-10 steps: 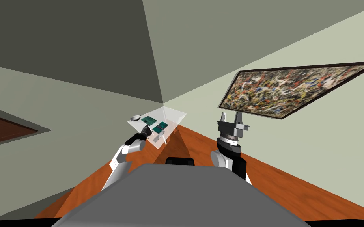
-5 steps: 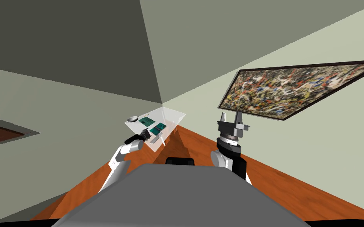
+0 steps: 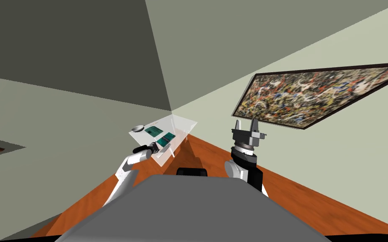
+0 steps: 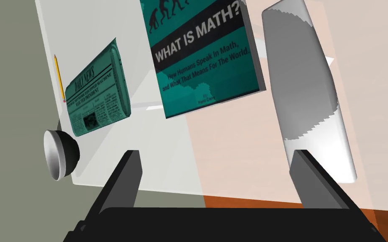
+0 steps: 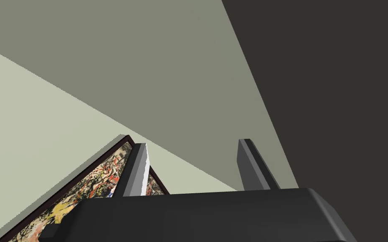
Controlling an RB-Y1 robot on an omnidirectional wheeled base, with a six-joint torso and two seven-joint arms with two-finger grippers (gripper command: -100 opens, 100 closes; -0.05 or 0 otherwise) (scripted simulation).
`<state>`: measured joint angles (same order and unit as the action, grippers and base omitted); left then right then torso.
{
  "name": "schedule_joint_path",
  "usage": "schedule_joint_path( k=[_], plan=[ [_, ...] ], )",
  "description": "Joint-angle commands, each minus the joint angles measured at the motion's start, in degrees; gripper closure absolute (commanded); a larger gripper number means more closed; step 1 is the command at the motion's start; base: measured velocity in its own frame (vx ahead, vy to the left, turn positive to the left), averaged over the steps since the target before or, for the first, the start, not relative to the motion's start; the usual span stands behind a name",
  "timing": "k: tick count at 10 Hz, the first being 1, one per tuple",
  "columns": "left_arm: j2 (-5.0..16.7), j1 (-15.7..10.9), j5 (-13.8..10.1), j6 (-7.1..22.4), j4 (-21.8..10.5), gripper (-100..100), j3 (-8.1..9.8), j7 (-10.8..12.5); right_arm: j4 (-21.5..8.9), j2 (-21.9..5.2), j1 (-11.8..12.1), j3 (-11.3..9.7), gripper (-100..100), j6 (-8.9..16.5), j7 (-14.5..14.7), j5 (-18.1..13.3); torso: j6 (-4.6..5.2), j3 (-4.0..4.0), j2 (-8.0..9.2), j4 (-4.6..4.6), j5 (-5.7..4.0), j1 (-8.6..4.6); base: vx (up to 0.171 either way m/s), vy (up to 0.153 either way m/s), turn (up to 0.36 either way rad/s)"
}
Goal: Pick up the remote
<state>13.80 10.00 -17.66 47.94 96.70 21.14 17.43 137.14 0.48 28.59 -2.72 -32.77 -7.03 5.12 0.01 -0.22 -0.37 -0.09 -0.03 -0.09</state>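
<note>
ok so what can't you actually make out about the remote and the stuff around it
The remote: far end cut off by the left wrist view's top edge; near corner hidden behind a finger of the left gripper, so contact is unclear.
The book: upper cover cut off by that same edge.
The table in the head view: things on it too small to tell apart.
</note>
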Motion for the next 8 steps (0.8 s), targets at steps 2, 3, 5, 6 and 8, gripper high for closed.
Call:
schedule_joint_path(
  k=[2,3,5,6,8],
  plan=[
    [0.5,-0.3,-0.9,4.4,-3.1,-100,1.75,1.3,0.0,0.0,0.0,0.0,0,0.0,0.0,0.0,-0.01,0.01,0.03,0.0,0.0,0.01,0.093,-0.035,-0.026],
    [0.5,-0.3,-0.9,4.9,-3.6,-100,1.75,1.3,0.0,0.0,0.0,0.0,0,0.0,0.0,0.0,0.0,0.0,0.0,0.0,0.0,-0.03,0.075,-0.023,-0.015],
    [1.0,-0.7,-1.4,7.6,-5.9,-100,2.89,2.1,0.0,0.0,0.0,0.0,0,0.0,0.0,0.0,-0.01,0.03,0.06,0.01,0.01,0.09,0.082,-0.009,-0.028],
    [1.5,-1.0,-1.8,9.7,-8.3,-100,4.01,3.0,0.0,0.0,0.0,0.0,0,0.0,0.0,0.0,-0.01,0.03,0.07,0.01,0.02,0.09,0.095,-0.016,-0.046],
    [2.1,-1.4,-2.2,12.6,-10.6,-100,5.07,3.8,0.0,0.0,0.0,0.0,0,0.0,0.0,0.0,-0.01,0.02,0.04,0.0,0.01,0.08,0.093,-0.018,-0.031]
  ],
)
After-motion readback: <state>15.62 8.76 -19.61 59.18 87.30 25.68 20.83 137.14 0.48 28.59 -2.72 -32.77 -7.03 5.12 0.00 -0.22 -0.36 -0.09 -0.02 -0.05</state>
